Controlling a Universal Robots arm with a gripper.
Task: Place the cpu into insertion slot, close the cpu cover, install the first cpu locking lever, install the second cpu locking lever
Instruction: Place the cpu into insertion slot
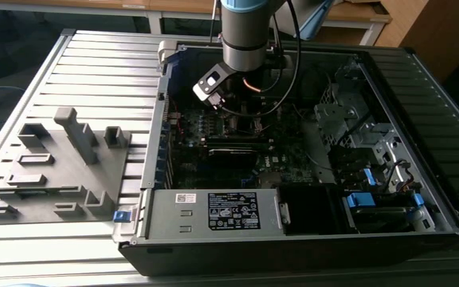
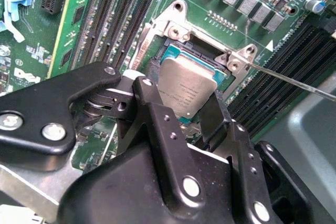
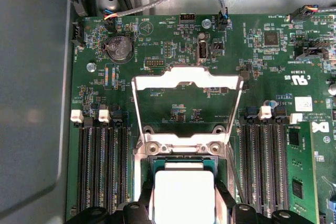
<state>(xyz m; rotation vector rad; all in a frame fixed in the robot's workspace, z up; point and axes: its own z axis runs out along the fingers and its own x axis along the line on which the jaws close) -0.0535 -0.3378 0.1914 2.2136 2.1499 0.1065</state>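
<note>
Black two-finger gripper [image 2: 184,103]: jaws clamped on the small flat silver-grey square cpu [image 2: 188,85], over the socket [image 3: 181,160]; beyond the jaws, the thin silvery metal cpu cover [image 3: 226,81] stands open.

Arm [image 1: 243,42], as I see it remotely: silver-grey cylindrical body, light blue cap above. Black cables [image 1: 297,57] loop down alongside. A small white-and-black camera block [image 1: 211,84] is at the wrist. Claw [image 2: 181,98] in the second wrist view: matt black linkage plates, black fingers [image 2: 152,100], bright round silver screws [image 2: 191,186].
</note>
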